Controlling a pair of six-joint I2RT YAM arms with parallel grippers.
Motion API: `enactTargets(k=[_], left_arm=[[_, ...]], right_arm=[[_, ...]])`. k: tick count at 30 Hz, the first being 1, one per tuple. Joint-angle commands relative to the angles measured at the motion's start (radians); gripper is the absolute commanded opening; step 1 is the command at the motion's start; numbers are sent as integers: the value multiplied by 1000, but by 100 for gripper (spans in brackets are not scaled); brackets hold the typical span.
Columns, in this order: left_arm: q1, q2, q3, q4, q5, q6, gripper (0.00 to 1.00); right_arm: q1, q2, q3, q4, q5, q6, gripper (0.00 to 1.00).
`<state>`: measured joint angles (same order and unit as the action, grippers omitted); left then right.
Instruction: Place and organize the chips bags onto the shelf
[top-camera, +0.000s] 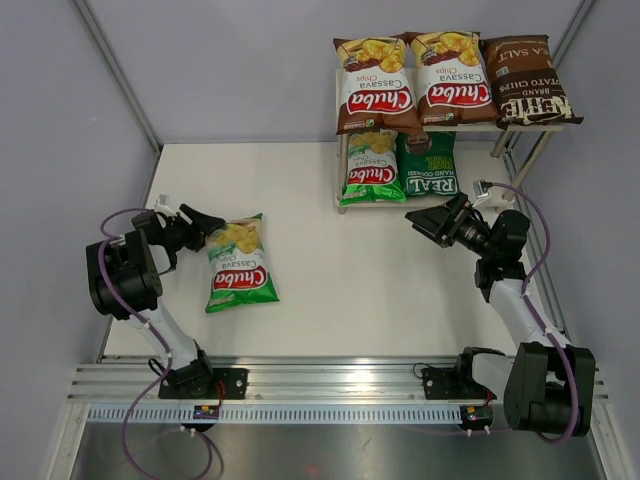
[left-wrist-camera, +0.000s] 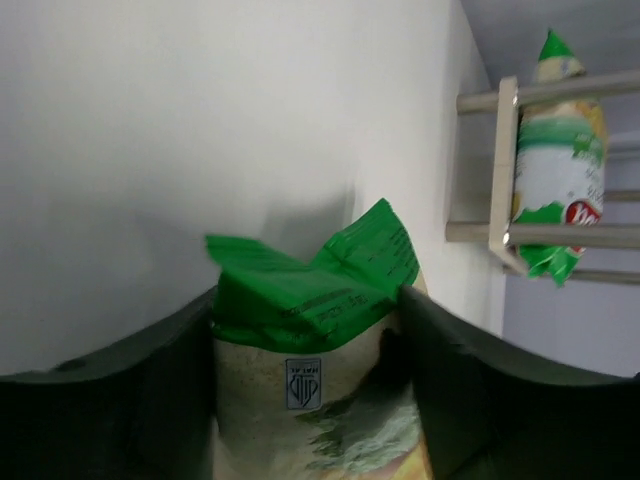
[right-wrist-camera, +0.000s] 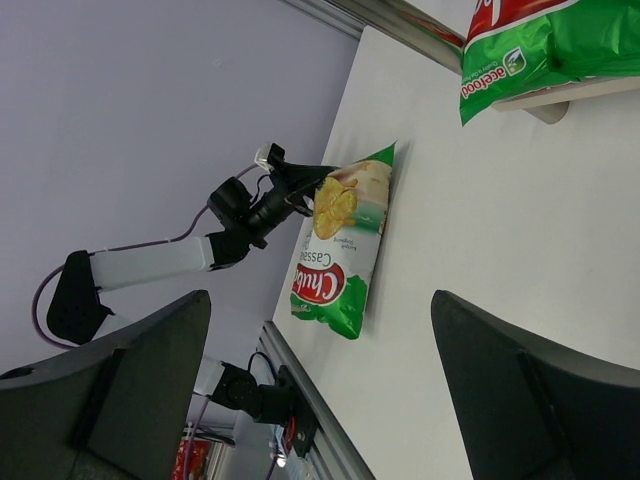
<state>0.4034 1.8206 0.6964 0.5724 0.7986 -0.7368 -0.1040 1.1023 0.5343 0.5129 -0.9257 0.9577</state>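
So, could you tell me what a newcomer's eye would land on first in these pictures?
Probably the shelf at far right, with five bags on it: three on top, two below. Next comes the lone green bag lying on the table at left, with the left gripper holding its jaws either side of the bag's top end. The right gripper hangs open before the shelf.
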Motion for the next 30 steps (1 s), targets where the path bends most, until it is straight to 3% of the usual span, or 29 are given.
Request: enactTargets(k=[1,3,9,13,20,25,29,30], left_arm=[[-26,-24,29,-112,-18,90,63],[-25,-46,20,-111,-36,89,43],[-26,-133,-69,4,-129,-18,21],[-28,-268,-126,11,-235,-146,0],[-47,-534,-182,-107,-364,-303,0],[-107,-731,-152,-239,-417,-389,0],[-188,-875,-94,-342,-524,-440,0],[-221,-921,-84,-356,-539,-459,0]], right_arm=[[3,-24,-3,59,-24,9,99],[3,-22,-3,59,-22,7,99],[3,-19,-13,64,-16,10,99],[10,-6,-19,87,-15,22,99],[99,5,0,67,7,3,99],[246,27,18,93,27,-1,100],[414,71,-14,234,129,45,99],[435,79,-58,356,158,97,100]])
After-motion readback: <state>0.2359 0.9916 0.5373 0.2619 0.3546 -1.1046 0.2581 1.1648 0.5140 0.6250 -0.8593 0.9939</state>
